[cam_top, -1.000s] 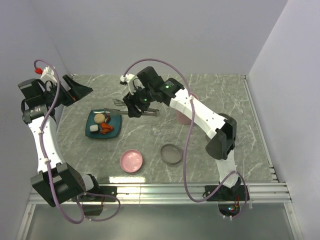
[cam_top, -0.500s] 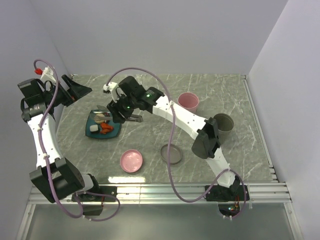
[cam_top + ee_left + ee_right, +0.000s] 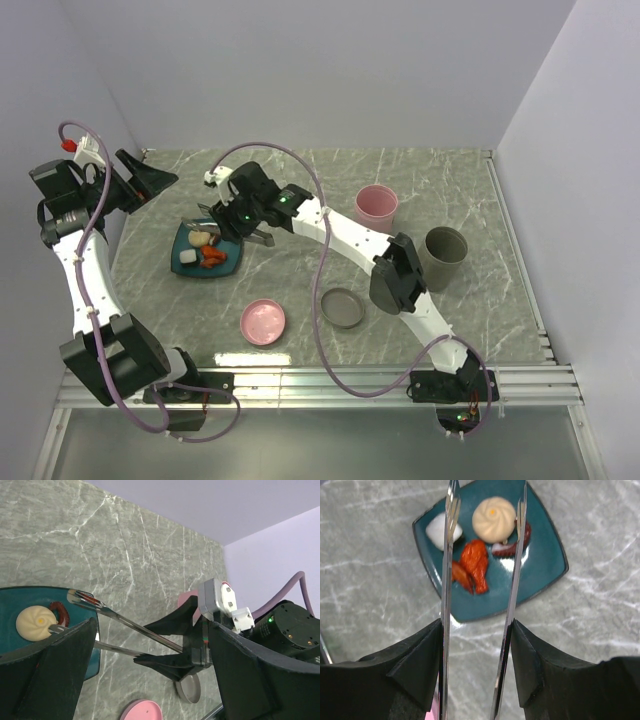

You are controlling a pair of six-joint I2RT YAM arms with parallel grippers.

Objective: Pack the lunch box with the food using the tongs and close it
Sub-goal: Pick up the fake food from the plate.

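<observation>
The silver tongs [image 3: 446, 580] are pinched between the fingers of my right gripper [image 3: 476, 645], which is shut on their two arms. The tongs' tips hang spread over the teal plate [image 3: 540, 575]. One tip is by the white cube [image 3: 442, 530], the other by the dark piece [image 3: 512, 545]. Between them lie the beige bun [image 3: 493, 513] and the red-orange bits [image 3: 475, 562]. From above, the right gripper [image 3: 240, 218] sits at the plate's far right corner. My left gripper [image 3: 150, 180] is open and raised at the far left. The lunch box shows as a pink tub [image 3: 376, 203] and a grey tub [image 3: 445, 256], both open.
A pink lid [image 3: 264, 321] and a grey lid [image 3: 343, 307] lie flat on the marble table [image 3: 300, 170], nearer than the plate. The right arm stretches across the table's middle. Walls close the table at the back and on both sides.
My right arm has swung left with the tongs, from the table's middle to over the plate, uncovering the two tubs. The left arm has barely moved.
</observation>
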